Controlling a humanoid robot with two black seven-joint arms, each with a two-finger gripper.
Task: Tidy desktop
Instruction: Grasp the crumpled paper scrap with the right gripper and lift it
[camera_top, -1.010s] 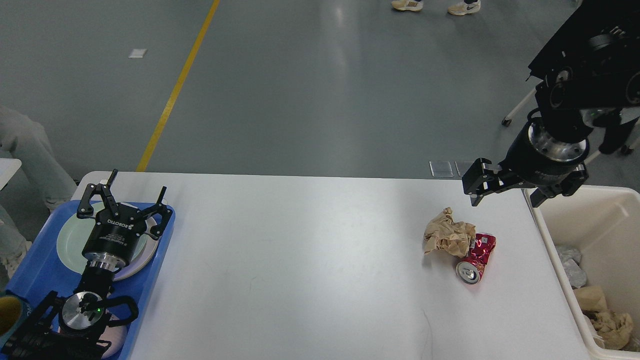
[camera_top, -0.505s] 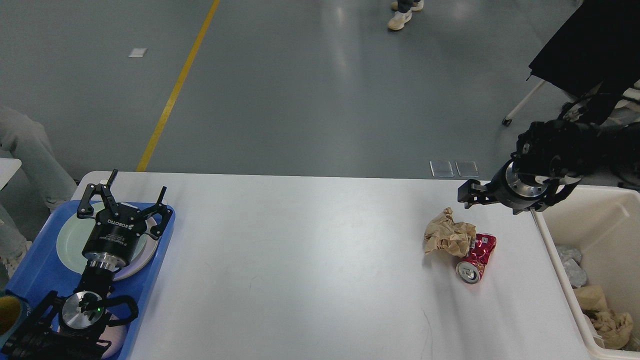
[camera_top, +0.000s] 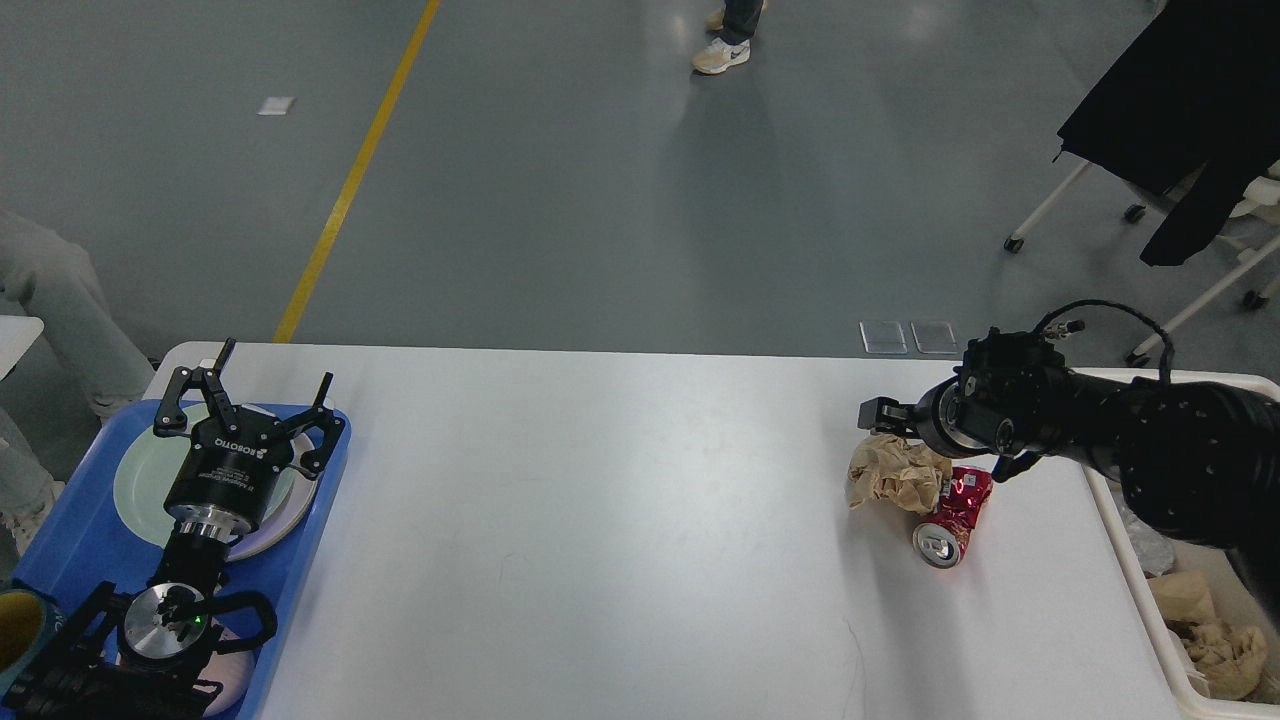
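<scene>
I am in what looks like a robot test hall or lab, not a home. Beyond my large white rounded-corner tabletop (camera_top: 620, 520) lies a broad glossy grey painted floor (camera_top: 600, 180) crossed by a yellow line of floor tape (camera_top: 345, 190). White wheeled frames (camera_top: 1060, 205) stand at the right, and a passer-by's pale sneaker (camera_top: 722, 55) shows at the top.

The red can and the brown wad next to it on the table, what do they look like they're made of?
The red can looks like thin metal, likely aluminium: glossy printed skin, dented sides, a silvery end. The brown wad looks like matte kraft paper, going by its sharp irregular creases, though a paper bag or napkin can't be told apart.
</scene>
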